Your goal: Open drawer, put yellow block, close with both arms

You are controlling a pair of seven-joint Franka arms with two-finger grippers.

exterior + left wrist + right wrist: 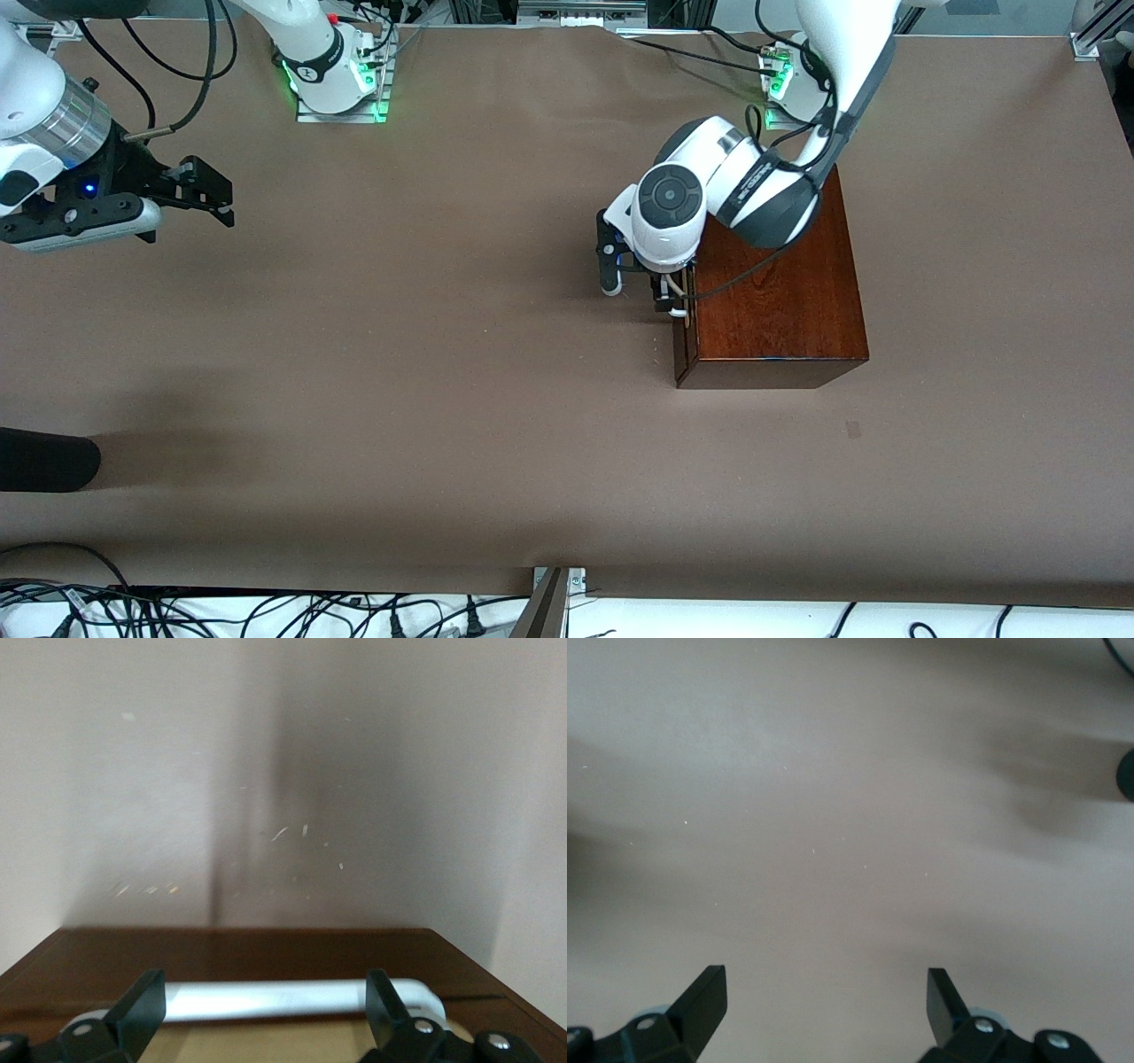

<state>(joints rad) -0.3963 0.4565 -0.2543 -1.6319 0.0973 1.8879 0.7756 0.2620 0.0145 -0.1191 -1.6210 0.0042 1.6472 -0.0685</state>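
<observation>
Left pincer (266, 1010) spread astride drawer (239, 952) handle (283, 999), right pincer (824, 1001) spread over bare table (399, 354), waiting.

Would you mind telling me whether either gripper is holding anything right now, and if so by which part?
Nothing is held. The left gripper stands open astride the drawer's white handle, not closed on it. The right gripper waits open over bare table.
</observation>
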